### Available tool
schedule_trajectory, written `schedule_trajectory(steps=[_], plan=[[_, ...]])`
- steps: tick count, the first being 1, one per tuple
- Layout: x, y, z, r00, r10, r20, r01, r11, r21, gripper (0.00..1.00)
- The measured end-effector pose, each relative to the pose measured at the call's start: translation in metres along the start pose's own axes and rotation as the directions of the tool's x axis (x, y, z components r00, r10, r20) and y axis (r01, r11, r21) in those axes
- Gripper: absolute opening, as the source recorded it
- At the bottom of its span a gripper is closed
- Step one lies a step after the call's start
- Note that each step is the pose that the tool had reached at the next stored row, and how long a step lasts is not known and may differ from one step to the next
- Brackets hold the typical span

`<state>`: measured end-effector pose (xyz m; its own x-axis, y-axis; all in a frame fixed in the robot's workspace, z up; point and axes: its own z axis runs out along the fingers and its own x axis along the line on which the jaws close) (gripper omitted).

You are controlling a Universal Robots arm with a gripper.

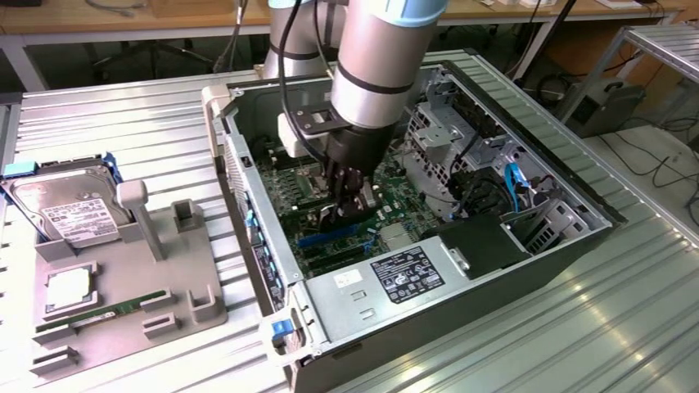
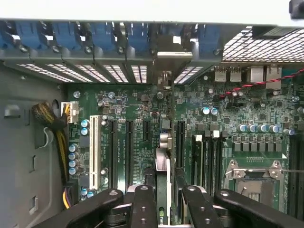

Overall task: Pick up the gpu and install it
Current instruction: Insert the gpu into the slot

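My gripper (image 1: 347, 206) is deep inside the open computer case (image 1: 262, 237), just above the motherboard (image 1: 410, 196). It is shut on the gpu (image 1: 336, 219), a thin black card held on edge. In the wrist view the gpu (image 2: 163, 180) runs edge-on between my two fingers (image 2: 142, 204), in line with a long blue expansion slot on the motherboard (image 2: 228, 109). Its silvery bracket (image 2: 173, 54) reaches the row of blue-clipped rear slot openings. I cannot tell whether the card's edge touches the slot.
A grey stand (image 1: 164, 270) at the exterior view's left carries the silver hard drive (image 1: 65, 209), a processor (image 1: 71, 286) and a green RAM stick (image 1: 104, 315). The power supply (image 1: 404, 274), drive cage (image 1: 443, 131) and blue cables (image 1: 513, 184) crowd the case.
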<state>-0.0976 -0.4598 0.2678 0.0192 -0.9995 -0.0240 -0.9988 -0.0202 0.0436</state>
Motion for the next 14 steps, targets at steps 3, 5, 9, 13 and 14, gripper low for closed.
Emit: schedule_trajectory(steps=[3, 5, 9, 13, 14], plan=[[0.0008, -0.0002, 0.0051, 1.0, -0.001, 0.0009, 0.001, 1.0, -0.0004, 0.26], [0.0014, -0.0003, 0.0076, 1.0, -0.001, 0.0017, 0.001, 1.0, -0.0006, 0.26], [0.0019, -0.0004, 0.0096, 1.0, -0.001, 0.0032, 0.001, 1.0, 0.0, 0.26], [0.0018, -0.0005, 0.0058, 1.0, -0.001, 0.0038, 0.001, 1.0, 0.0004, 0.26], [0.0018, -0.0005, 0.0038, 1.0, -0.001, 0.0031, 0.001, 1.0, -0.0001, 0.26]])
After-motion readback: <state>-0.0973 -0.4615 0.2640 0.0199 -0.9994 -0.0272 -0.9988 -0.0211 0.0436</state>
